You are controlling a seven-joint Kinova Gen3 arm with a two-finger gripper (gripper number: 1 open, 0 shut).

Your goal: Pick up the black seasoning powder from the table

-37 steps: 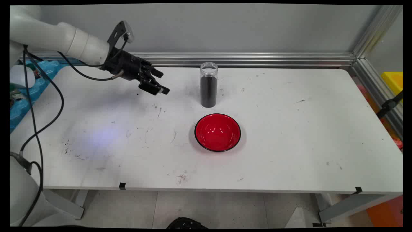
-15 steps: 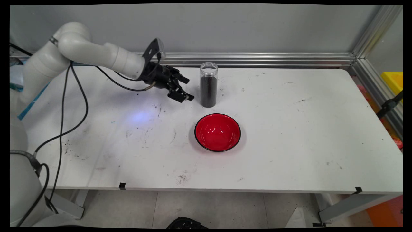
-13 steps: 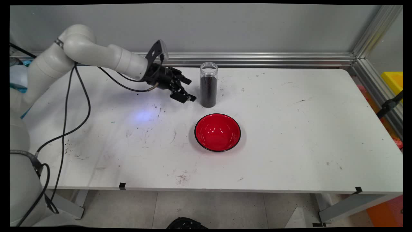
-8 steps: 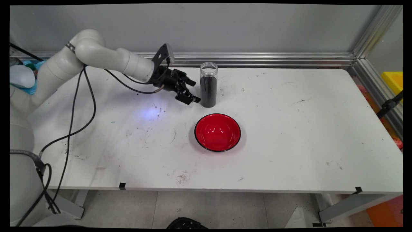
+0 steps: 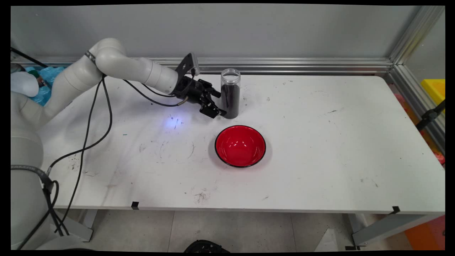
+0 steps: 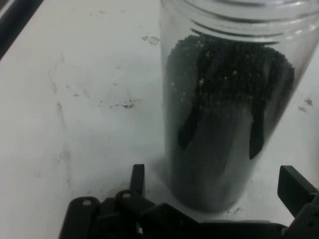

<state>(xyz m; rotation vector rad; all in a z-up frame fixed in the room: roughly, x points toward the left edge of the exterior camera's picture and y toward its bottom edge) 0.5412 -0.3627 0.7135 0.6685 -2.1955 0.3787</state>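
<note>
Clear jar (image 5: 230, 94) of dark grains, upright at 12 o'clock of red bowl (image 5: 240, 146); end effector (image 5: 217, 104) spread, straddling jar base. Best pinched squarely, kept upright

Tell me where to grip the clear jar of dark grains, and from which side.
Grip the tall clear plastic jar of dark grains around its straight cylindrical body, about mid-height, coming in level from the arm's side. It stands upright with its top open, so a side grasp probably keeps it from spilling. The gripper is open with its fingers on either side of the base, apparently not yet touching it.
</note>
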